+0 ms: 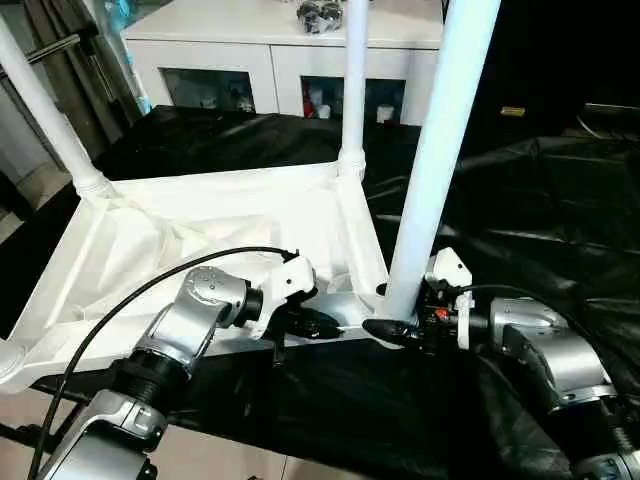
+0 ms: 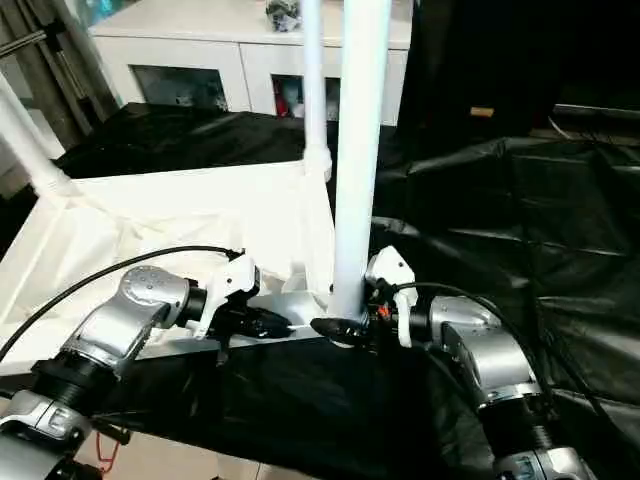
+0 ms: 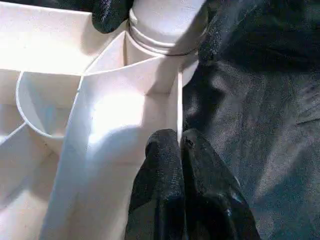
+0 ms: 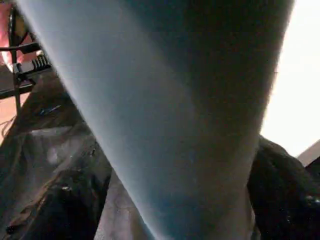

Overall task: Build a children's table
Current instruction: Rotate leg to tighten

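The upturned white tabletop [image 1: 180,240] lies on the black sheet [image 1: 520,200] with legs standing in its corner sockets, the left gripper [image 1: 330,325] pinched shut against its near rim, the right gripper [image 1: 392,332] spread around the base of the nearest leg [image 1: 440,150]

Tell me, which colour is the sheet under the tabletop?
Black, a glossy, wrinkled sheet; the left eye view shows it best.

White glass-door cabinet [image 1: 270,60] behind black sheeting [image 1: 520,210].
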